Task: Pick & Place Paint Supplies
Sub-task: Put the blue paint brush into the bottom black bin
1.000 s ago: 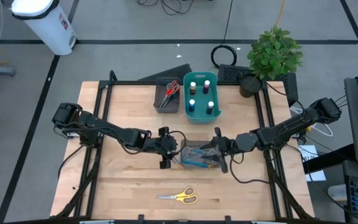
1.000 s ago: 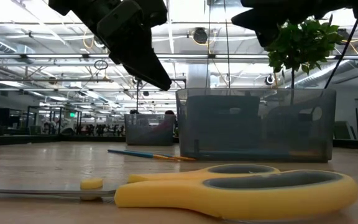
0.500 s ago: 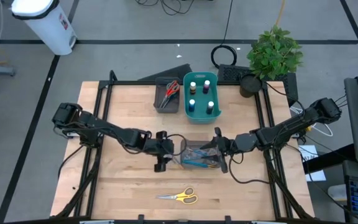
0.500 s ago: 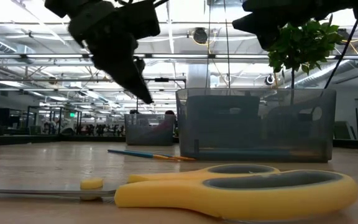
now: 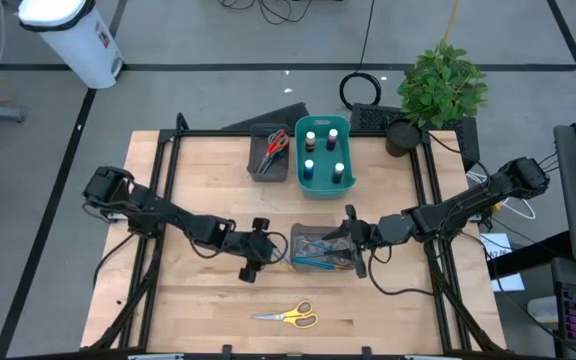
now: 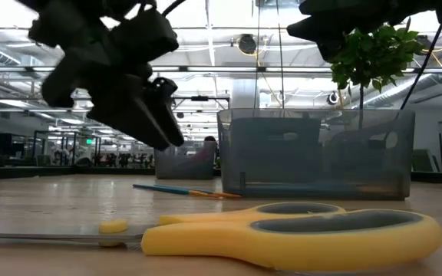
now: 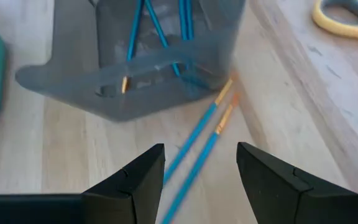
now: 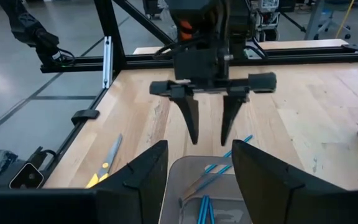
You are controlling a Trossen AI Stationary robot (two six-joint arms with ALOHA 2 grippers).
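Observation:
Two thin blue-and-orange brushes (image 7: 199, 142) lie side by side on the table just outside the near-left corner of a dark grey tray (image 5: 320, 248) that holds more brushes (image 8: 205, 205). My left gripper (image 7: 201, 163) is open and hovers low over the loose pair, its fingers either side of them, touching nothing. My right gripper (image 8: 197, 180) is open above the tray's right end (image 5: 353, 250). Yellow scissors (image 5: 288, 315) lie flat near the table's near edge. Paint bottles (image 5: 325, 150) stand in the teal bin.
A second grey tray (image 5: 268, 152) at the far side holds scissors with red handles, next to the teal bin (image 5: 300, 178). A potted plant (image 5: 440, 85) stands at the far right corner. Bare wood lies to the left and along the near edge.
My left gripper has drawn back from the grey tray toward the table's left and near edges and come down closer to the table, ending over the two loose brushes. The right arm, tray and scissors have kept still.

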